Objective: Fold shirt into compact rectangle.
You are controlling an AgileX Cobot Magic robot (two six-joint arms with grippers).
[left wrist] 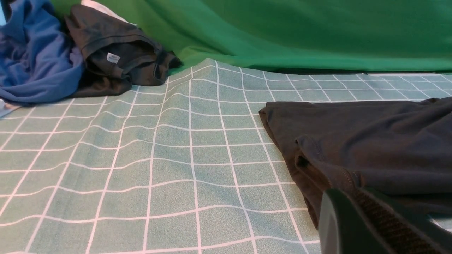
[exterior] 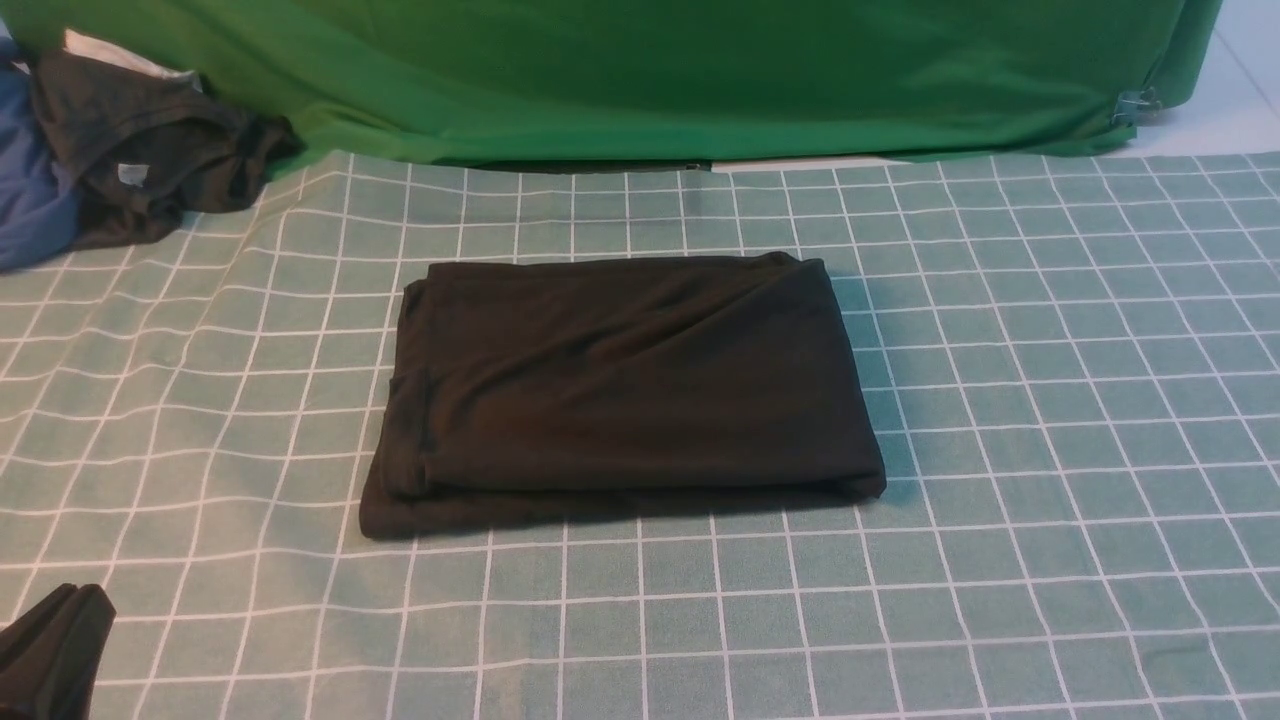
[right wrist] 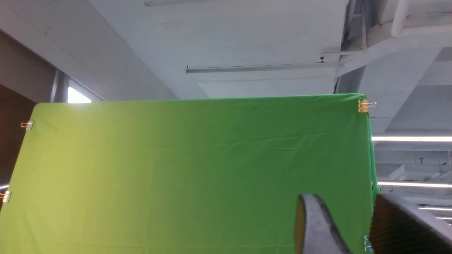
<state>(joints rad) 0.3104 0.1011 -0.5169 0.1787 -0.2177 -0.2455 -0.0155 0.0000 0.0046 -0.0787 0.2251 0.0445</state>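
The shirt point(exterior: 625, 385) is lying folded into a compact rectangle near the middle of the checked green tablecloth point(exterior: 1050, 420), its long sides running across the front view. A lower layer is protruding slightly along the near edge and at the left end, where stacked folds are showing; a soft diagonal crease is crossing the top layer. No print is showing on the upward face.

The left gripper point(exterior: 50, 650) is sitting low at the near left corner of the front view, well apart from the shirt and holding nothing. In the left wrist view its dark fingers point(left wrist: 374, 225) are appearing pressed together — closed and empty — with the shirt's left end point(left wrist: 353, 148) lying just beyond them.

The right gripper point(right wrist: 356, 229) is pointing upward, away from the table; it is falling outside the front view. Its two fingers are standing apart with a clear gap between them — nothing is lying in that gap.

Behind the table a green backdrop point(exterior: 640, 70) is hanging, held by binder clips point(right wrist: 366, 106). At the far left corner a dark grey garment point(exterior: 150, 150) with a small tag is resting against a blue garment point(exterior: 30, 200), both well apart from the shirt.
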